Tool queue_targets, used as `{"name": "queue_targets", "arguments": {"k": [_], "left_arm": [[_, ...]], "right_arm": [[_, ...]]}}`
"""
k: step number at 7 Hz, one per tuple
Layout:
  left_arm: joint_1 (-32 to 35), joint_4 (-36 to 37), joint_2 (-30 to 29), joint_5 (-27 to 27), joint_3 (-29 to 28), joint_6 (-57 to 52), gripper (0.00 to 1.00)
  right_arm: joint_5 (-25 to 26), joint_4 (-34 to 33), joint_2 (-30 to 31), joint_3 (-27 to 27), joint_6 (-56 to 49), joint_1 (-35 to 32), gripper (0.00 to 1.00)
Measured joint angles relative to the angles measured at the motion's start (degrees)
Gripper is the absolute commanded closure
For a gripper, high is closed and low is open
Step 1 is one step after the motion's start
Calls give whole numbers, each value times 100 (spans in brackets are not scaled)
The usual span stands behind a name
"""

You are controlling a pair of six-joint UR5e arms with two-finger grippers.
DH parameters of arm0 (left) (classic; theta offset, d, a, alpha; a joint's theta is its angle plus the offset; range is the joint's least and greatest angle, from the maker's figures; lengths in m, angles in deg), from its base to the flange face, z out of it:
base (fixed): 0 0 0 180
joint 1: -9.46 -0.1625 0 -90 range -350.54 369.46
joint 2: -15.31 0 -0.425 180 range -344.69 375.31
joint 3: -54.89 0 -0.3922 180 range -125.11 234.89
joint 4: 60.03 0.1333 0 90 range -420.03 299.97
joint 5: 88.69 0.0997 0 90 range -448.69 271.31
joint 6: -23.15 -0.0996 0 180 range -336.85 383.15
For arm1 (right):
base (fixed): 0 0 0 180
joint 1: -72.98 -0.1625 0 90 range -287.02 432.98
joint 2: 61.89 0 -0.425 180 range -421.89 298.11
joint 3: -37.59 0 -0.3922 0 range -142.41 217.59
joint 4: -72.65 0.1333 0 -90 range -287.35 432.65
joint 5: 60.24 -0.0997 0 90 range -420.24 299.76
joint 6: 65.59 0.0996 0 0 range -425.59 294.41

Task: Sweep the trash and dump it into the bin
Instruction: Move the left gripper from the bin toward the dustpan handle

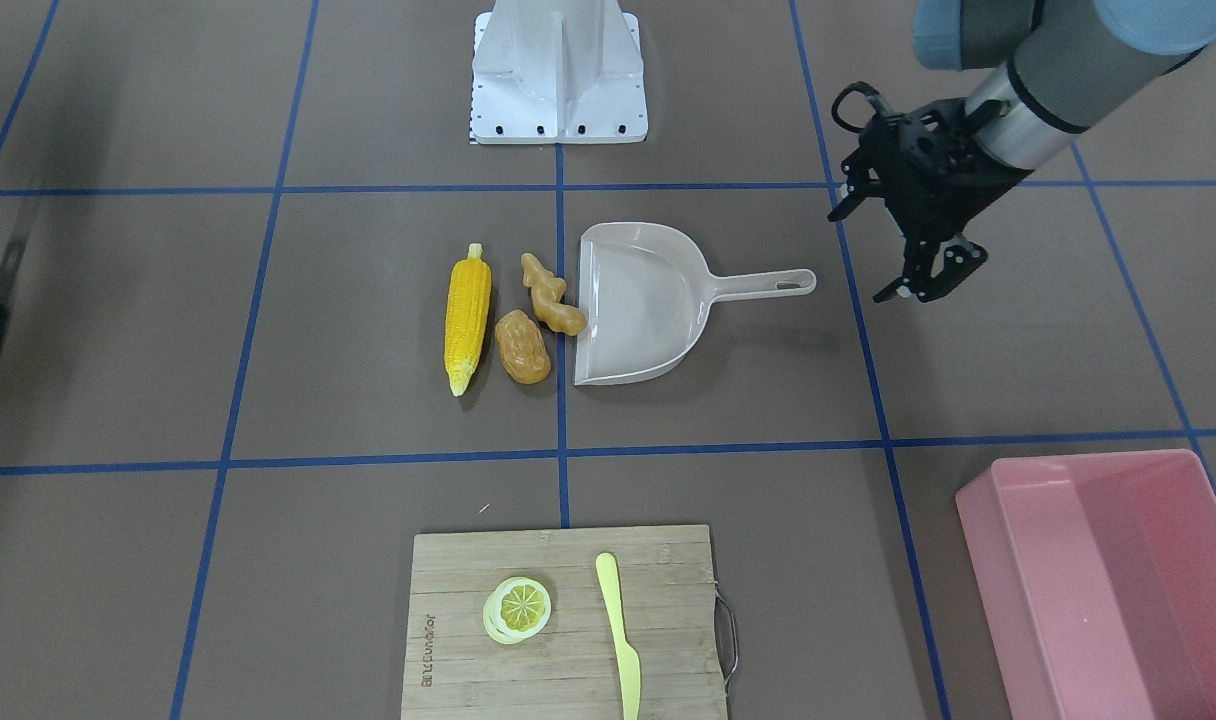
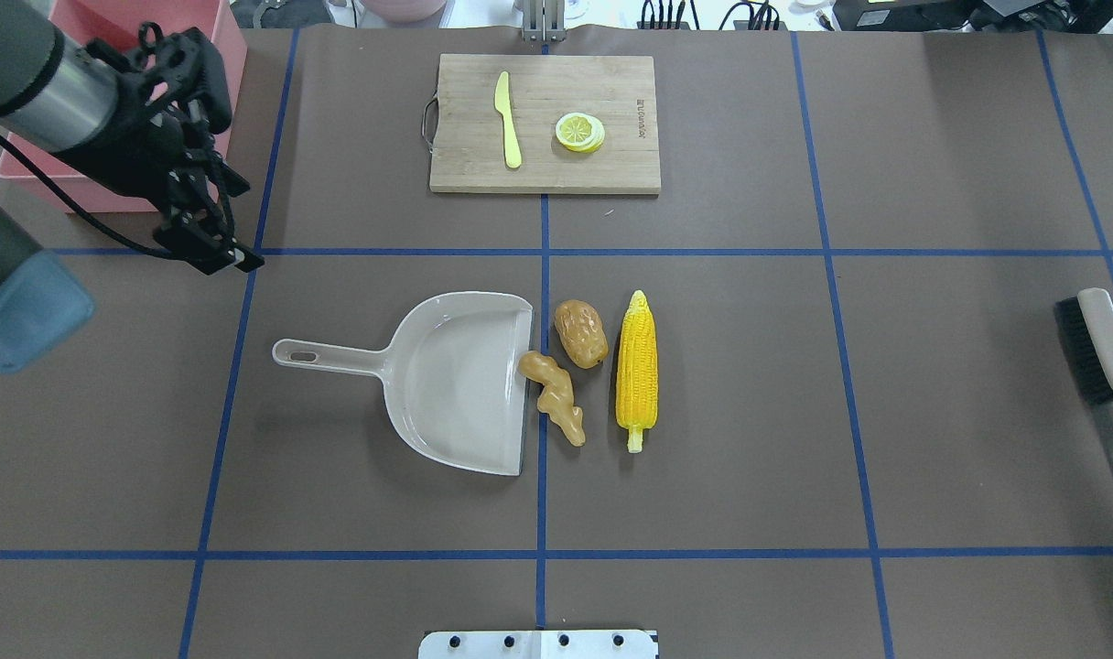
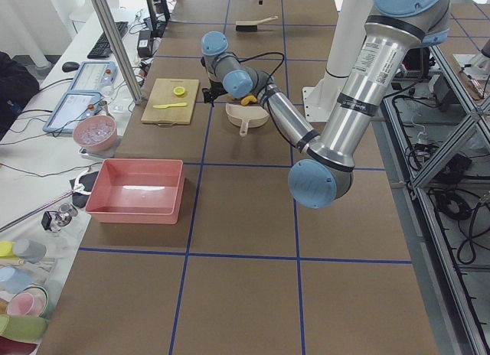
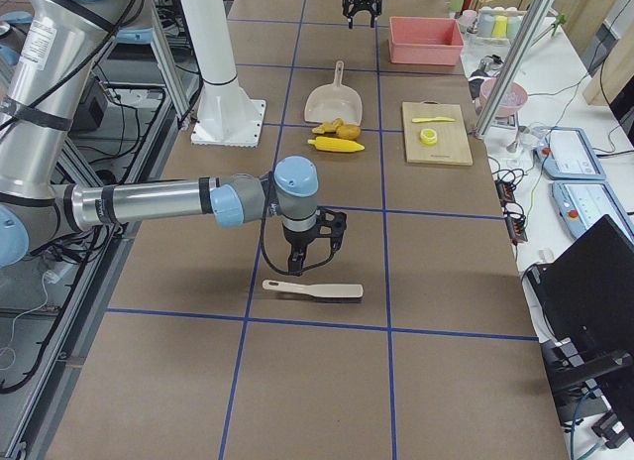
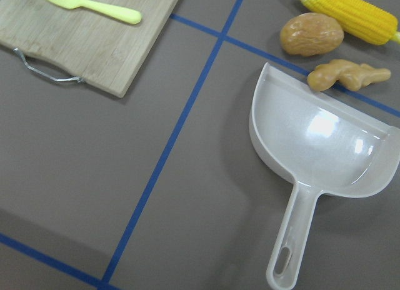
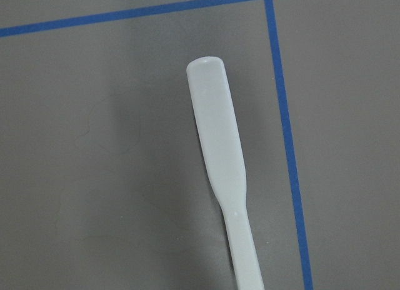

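Sitting far left, bin (image 1: 1088, 467) shows bare pink floor; dustpan (image 2: 456, 384) at centre, ginger root (image 2: 552, 394) touching its lip; potato lump (image 2: 581, 333) and corn cob (image 2: 636, 366) just right; left gripper (image 1: 883, 245) spread wide, holding nothing, near dustpan handle; right gripper (image 4: 302, 254) over brush (image 4: 312, 290), wide open, holding nothing; brown table (image 2: 794, 412), blue tape grid.

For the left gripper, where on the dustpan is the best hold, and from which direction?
By its handle, from straight above. The dustpan lies flat, and the slim handle points toward the left gripper, away from the ginger root at its mouth.
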Motion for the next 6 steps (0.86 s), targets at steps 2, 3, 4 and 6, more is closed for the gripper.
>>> {"name": "queue_targets", "arguments": {"k": [2,3,4,6], "left_arm": [[-249,0,-78,109,38,-696,2],[-276,16,-81,159,48,-896,2],[-297,28,-93,299,52,-975,2],[-440,-464,-77,746,39,-994,2]], "right_arm": [[93,638,410,-39,39,221,0],[111,962,542,-158,33,268,0],[117,1403,613,-401,89,320,0],[141,1903,641,-708,332,499,0]]}}
